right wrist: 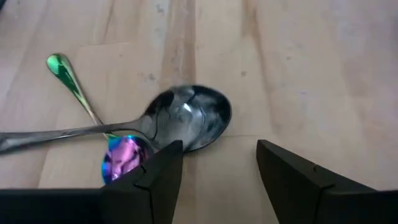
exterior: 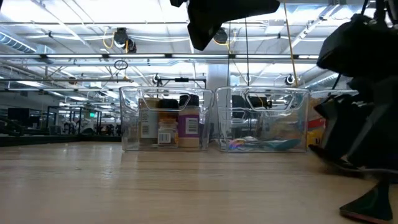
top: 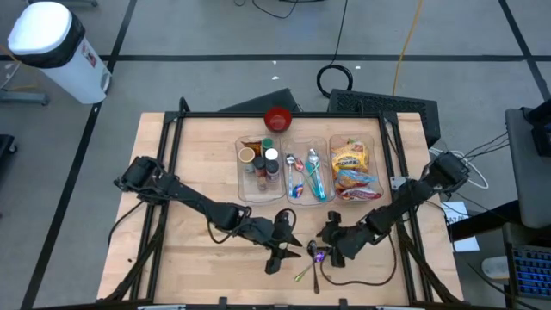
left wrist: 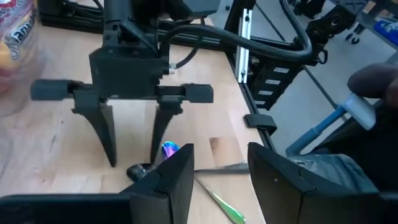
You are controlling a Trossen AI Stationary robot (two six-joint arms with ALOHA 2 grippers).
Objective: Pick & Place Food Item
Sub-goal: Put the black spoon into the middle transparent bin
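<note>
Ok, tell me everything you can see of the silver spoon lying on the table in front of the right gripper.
The silver spoon looks like polished metal, its oval bowl mirror-bright and facing up. It lies flat on the bare wooden table near the front edge, its straight handle running away from the bowl. It lies crossed with an iridescent spoon, whose green-tipped handle slants off, right beside the bowl. The right gripper hangs just above the bowl, jaws apart and not holding the spoon. The left gripper is close beside it.

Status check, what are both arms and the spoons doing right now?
Right gripper open, jaws low over the silver spoon. Left gripper open beside it, empty. Iridescent spoon crossed under the silver one, crowding the pick.
</note>
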